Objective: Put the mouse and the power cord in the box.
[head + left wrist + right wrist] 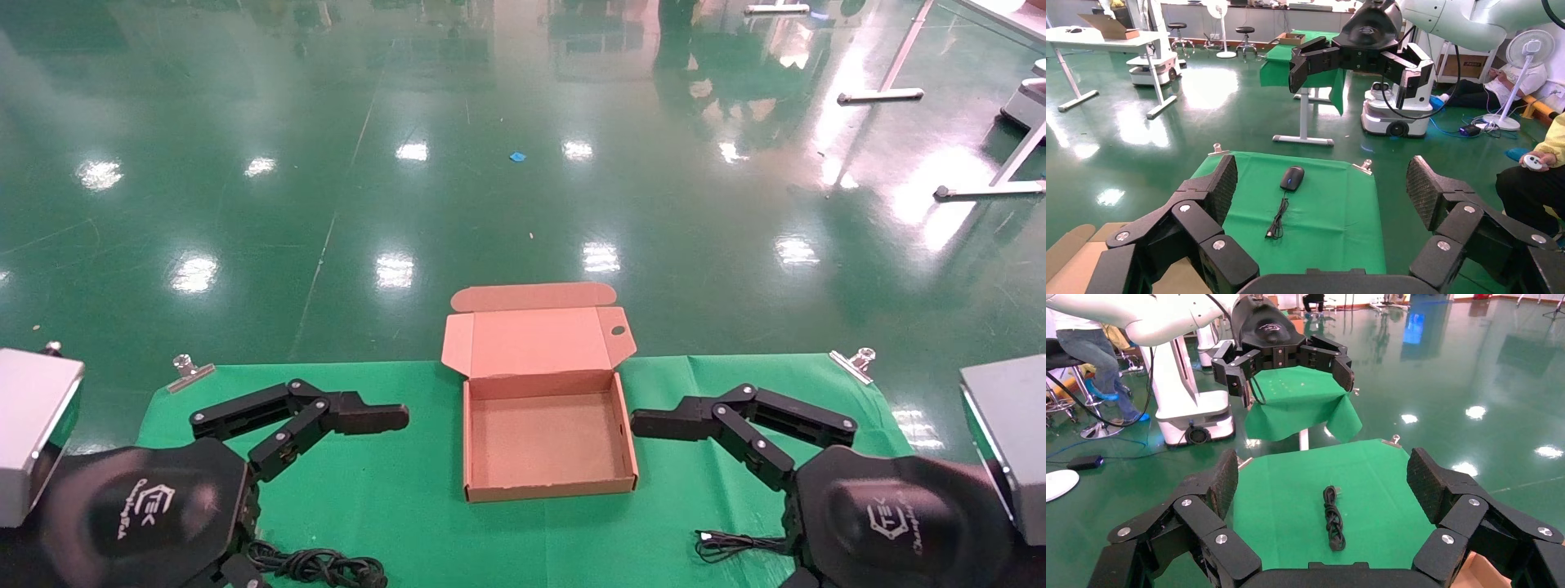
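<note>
Head view shows the box (547, 433) open and empty in the middle. My left gripper (384, 418) and right gripper (654, 423) are spread wide, holding nothing. The mouse (1292, 177) lies on my right, the power cord (1332, 517) on my left. Both still need putting in.

The box (546, 445) is plain brown cardboard. It sits on a bright green cloth (392, 506) over the bench. The mouse (1292, 177) is black with a little blue wheel, and its thin wire is black too. The power cord (1333, 517) is black all over. Both grippers — left gripper (384, 417) and right gripper (654, 423) — are black with silver dots. The floor (245, 204) is shiny dark green.
</note>
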